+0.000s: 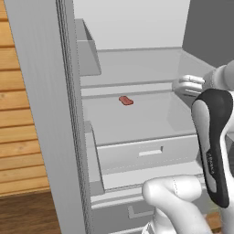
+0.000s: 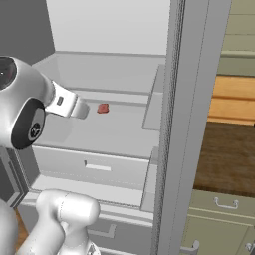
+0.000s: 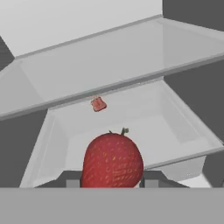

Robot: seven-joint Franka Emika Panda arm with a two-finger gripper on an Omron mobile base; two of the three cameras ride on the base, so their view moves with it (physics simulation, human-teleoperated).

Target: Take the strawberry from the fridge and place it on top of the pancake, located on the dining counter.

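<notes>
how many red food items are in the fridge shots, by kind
strawberry: 1, between the fingers of the gripper
flat pinkish-red piece: 1, lying on a shelf of the fridge
total: 2

Red strawberry (image 3: 112,161) held upright between jaws inside open fridge (image 3: 105,57).

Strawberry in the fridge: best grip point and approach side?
Grip the strawberry across its broad middle, one finger on each flank. It sits stem-up and rounded, so the widest band should give the pads the most contact. Come in level through the open front of the fridge. In the hand view the gripper appears closed on it in just that way.
</notes>
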